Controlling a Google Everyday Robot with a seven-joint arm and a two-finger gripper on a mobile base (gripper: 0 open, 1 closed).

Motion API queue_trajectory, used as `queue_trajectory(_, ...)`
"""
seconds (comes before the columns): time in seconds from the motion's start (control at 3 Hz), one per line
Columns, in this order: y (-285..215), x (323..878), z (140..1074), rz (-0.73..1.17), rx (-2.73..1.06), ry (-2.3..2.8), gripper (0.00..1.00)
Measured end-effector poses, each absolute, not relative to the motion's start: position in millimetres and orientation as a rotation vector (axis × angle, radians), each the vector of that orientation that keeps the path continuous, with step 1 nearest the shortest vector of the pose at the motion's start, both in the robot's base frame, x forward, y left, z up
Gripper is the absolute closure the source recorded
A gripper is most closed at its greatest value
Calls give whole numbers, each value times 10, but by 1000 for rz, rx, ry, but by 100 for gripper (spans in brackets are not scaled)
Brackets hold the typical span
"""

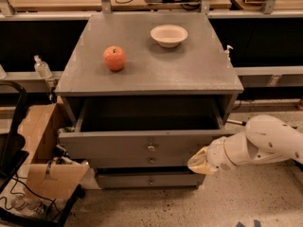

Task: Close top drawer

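Grey wood throughout. Camera view: the top drawer (pixel 113 145) is seen pulled well out of the desk (pixel 189 74), and nothing can be made out in its dark interior. Its tall flat front stands forward of the lower drawers (pixel 123 179). A small knob (pixel 151 147) is noted at the centre of the front.

The hand (pixel 201 161) is placed at the lower right end of that front, at the tip of the white arm (pixel 265 143) that reaches in from the right. Contact is likely but not confirmed. The hand is pressed together, not spread.

An apple (pixel 115 58) and a bowl (pixel 169 35) are recorded on the desk top, clear of the drawer's travel.

Handling, as judged:
- The front is rigid and not fragile, so no grasp is needed and a flat push is enough.
- Some weight and runner friction are expected, as the box is wide and deep.
- A push at one end may skew the box and bind it, so pressure nearer the centre, beside the knob, is preferred.
- The knob is small and probably slippery, and is better avoided.
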State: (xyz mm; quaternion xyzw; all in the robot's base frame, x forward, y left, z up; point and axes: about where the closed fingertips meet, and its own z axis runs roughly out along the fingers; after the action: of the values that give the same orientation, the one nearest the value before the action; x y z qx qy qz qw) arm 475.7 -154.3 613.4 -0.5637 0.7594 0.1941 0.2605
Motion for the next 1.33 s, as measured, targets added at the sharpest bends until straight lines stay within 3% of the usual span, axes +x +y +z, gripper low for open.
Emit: queue_trajectory(1.33,-1594,5739,6329,370,-1507,1957,100)
